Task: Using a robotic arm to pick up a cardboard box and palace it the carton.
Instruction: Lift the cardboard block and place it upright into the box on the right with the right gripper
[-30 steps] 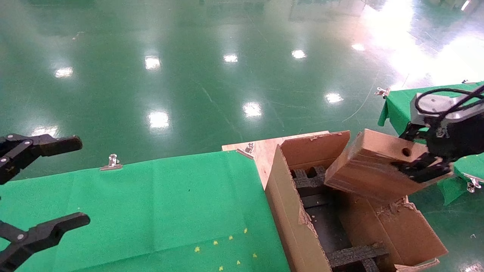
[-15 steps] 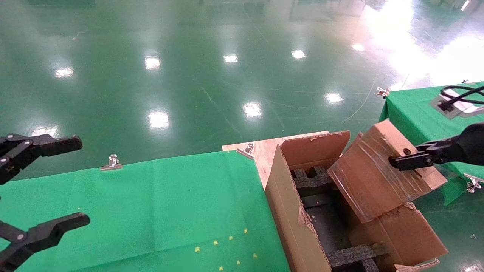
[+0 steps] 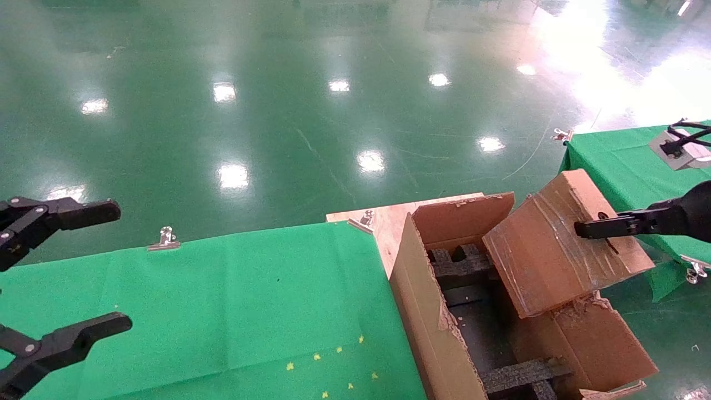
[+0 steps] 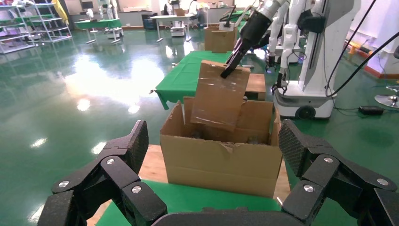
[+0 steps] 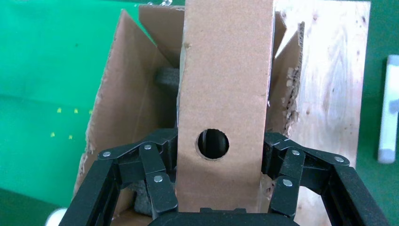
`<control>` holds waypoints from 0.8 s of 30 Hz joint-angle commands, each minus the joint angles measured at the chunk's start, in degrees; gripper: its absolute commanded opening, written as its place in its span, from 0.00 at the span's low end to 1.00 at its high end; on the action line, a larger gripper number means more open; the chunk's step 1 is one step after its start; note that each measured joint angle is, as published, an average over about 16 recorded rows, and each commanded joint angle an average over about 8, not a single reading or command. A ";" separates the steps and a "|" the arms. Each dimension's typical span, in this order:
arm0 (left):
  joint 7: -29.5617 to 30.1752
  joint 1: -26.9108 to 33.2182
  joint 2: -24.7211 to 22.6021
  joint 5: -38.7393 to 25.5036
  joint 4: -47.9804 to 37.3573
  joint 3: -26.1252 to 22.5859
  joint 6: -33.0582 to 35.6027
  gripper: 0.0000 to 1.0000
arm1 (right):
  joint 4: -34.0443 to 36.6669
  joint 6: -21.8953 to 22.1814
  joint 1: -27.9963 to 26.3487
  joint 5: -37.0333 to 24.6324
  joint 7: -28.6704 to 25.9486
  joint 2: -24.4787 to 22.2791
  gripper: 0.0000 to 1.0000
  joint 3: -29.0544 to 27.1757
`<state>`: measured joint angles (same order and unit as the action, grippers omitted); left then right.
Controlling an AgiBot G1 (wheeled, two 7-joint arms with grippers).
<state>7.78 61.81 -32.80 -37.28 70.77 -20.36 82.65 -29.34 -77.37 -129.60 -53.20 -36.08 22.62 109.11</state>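
Note:
The small brown cardboard box hangs tilted over the far right part of the large open carton, its low end just above the black foam inserts. My right gripper is shut on the box's upper end beside its round hole. In the right wrist view the fingers clamp both sides of the box, with the carton below. My left gripper is open and empty at the far left. The left wrist view shows this gripper facing the carton, the box and the right arm.
A green-clothed table lies left of the carton, with metal clips on its far edge. The carton stands on a plywood board. A second green table is at the right. Glossy green floor lies beyond.
My right wrist has turned and moved down slightly. The box swung from lying flatter to tilted with its taped broad face up, and sank slightly over the carton. The left arm has not moved.

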 commanded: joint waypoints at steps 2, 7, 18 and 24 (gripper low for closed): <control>0.00 0.00 0.00 0.00 0.00 0.00 0.00 1.00 | -0.19 1.10 1.01 -0.15 -1.41 0.58 0.00 0.39; 0.00 0.00 0.00 0.00 0.00 0.00 0.00 1.00 | -2.45 4.27 2.47 -2.35 -4.50 1.67 0.00 1.79; 0.00 0.00 0.00 0.00 0.00 0.00 0.00 1.00 | -8.62 11.55 4.26 -7.16 -14.23 2.40 0.00 4.60; 0.00 0.00 0.00 0.00 0.00 0.00 0.00 1.00 | -12.35 15.64 5.54 -8.90 -19.64 2.34 0.00 5.79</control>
<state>7.78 61.81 -32.79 -37.28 70.77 -20.37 82.65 -41.56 -61.82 -124.02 -62.07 -55.27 24.97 114.86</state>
